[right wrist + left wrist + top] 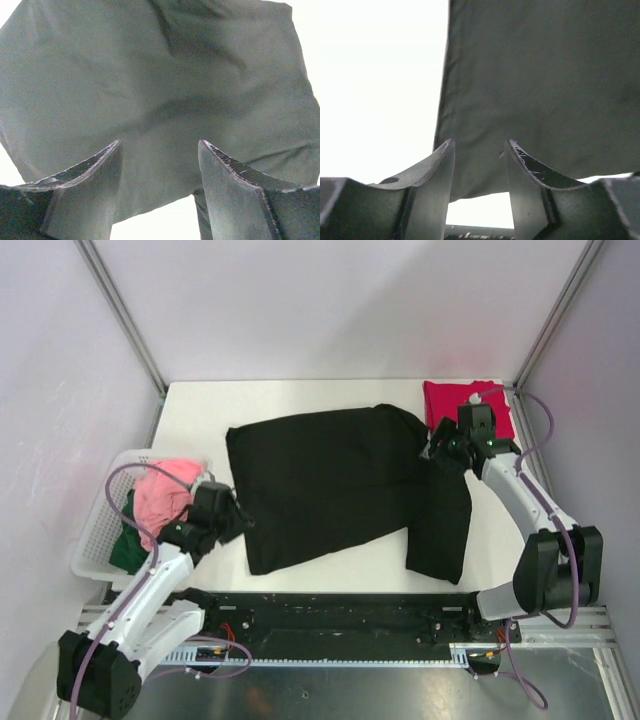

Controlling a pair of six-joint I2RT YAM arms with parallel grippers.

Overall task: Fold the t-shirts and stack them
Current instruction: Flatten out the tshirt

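Observation:
A black t-shirt lies spread on the white table, one part hanging toward the near right. A crimson red shirt lies folded at the far right corner. My left gripper is open at the black shirt's left edge, and in the left wrist view the cloth lies just beyond the fingertips. My right gripper is open over the shirt's right shoulder, and in the right wrist view the black cloth fills the picture. Neither holds anything.
A white lattice basket stands on the table at its left edge with a pink garment and a dark green one in it. Grey walls and metal posts close in the table at the back and sides.

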